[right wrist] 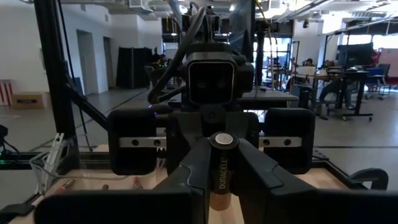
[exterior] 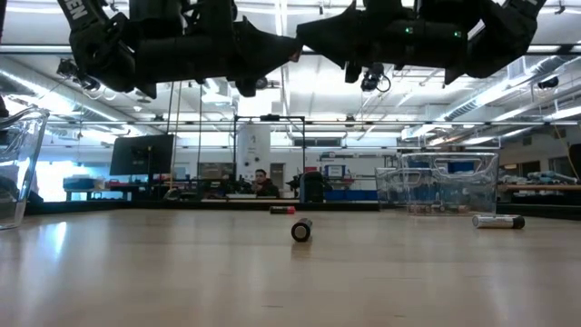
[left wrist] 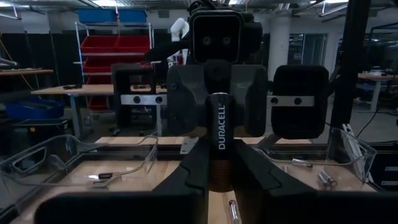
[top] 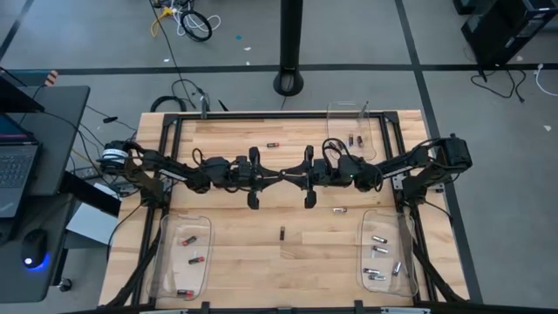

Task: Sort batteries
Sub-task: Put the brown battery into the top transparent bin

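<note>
Left gripper [left wrist: 222, 152] is clamped on the held battery [left wrist: 222, 124], a black cell with a copper end that stands upright between its two fingers. The right gripper [right wrist: 222, 160] has its fingers pressed against the sides of the same cell from the opposite direction. The cell therefore sits between both pairs of fingers, up in the air over the middle of the table [top: 261, 262].

Only the wrist views show this cell clearly. The left one shows the brand lettering running down its side. The right one shows its pale end cap. From above, the two arms meet nose to nose and the cell is mostly hidden between them. The low view shows mostly the dark undersides of the arms, well above the wood.

Three loose cells lie on the table: a dark cell [top: 282, 233] toward the near edge, a grey cell [top: 340, 210] near the right side, and a red-banded cell [top: 272, 145] on the far side. In the low view the dark cell is seen end-on.

The high view best shows what the clear trays hold. The near-left tray [top: 166, 262] holds red-banded cells, the near-right tray [top: 405, 262] holds silvery cells, and the far tray [top: 336, 118] holds dark cells.

A person [exterior: 263, 184] sits far back in the room, seen in the low view.
</note>
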Robot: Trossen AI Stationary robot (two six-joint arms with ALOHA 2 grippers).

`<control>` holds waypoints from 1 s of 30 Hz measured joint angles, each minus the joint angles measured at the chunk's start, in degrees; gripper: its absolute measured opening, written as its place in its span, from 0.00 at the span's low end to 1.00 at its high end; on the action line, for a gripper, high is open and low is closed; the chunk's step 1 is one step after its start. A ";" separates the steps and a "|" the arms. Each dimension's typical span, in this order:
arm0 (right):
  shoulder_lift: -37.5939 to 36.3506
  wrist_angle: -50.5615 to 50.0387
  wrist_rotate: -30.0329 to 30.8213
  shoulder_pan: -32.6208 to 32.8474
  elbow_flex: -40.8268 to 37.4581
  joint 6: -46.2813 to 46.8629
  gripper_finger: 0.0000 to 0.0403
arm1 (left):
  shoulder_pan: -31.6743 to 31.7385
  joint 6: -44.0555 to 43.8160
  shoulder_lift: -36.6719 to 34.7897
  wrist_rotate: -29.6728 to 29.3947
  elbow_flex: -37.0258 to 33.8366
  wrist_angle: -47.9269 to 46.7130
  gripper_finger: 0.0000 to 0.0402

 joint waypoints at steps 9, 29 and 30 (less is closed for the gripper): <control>-0.39 -0.80 1.63 -0.40 -0.02 -1.11 0.14 | 0.00 0.37 0.00 -3.38 0.13 -3.64 0.36; -26.96 -68.73 15.34 -22.92 1.70 10.23 0.14 | 4.93 -3.37 -0.13 -14.99 5.52 -30.48 0.41; -27.22 -71.50 15.35 -24.53 1.70 11.16 0.14 | 5.22 -3.46 -0.13 -14.95 6.76 -33.77 0.41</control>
